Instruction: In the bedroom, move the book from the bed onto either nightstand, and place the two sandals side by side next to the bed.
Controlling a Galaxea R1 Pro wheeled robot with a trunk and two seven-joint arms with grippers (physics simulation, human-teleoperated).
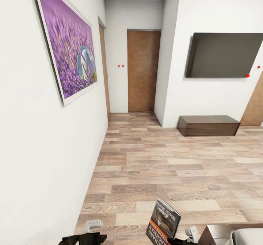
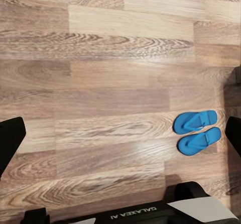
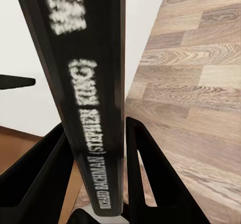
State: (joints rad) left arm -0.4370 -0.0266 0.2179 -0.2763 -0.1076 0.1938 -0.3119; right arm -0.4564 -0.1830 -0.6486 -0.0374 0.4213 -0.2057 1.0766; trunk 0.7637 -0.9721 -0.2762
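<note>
Where the lower edge of the head view cuts things off: both arms and the bed corner shown only in part.

Book [image 1: 163,223]: held upright and tilted above the plank floor [image 1: 175,164], lower part cropped; dark cover with an orange-brown picture.
Cover lettering: white, partly legible; "RICHARD" along the orange band, the smaller line above too small to make out.
Spine [image 3: 93,108]: seen edge-on in the right wrist view; reads "RICHARD BACHMAN (STEPHEN KING)", with a blurred title higher up that cannot be read.
Right end effector [image 3: 95,184]: clenched on the book, one black finger [image 3: 150,179] on each side of the spine.
Left end effector [image 1: 87,237]: mostly cropped in the head view, finger edges just visible at both margins of the left wrist view with floor and the two sandals between, spread apart and holding nothing.
Sandals [image 2: 197,131]: two bright blue ones lying side by side on the floor, touching or nearly so, seen from above.
Robot label [image 2: 131,213]: white "GALAXEA AI", upside down on the dark body.
Bed [image 1: 248,236]: only a pale grey corner and dark frame, bottom right.
TV [image 1: 223,55]: black, wall-mounted, right edge cut off.
TV bench [image 1: 208,125]: low dark brown surface beneath it.
Picture [image 1: 69,44]: purple lavender field on the left wall, top cropped.
Door [image 1: 143,71]: brown, shut, at the corridor's end.
</note>
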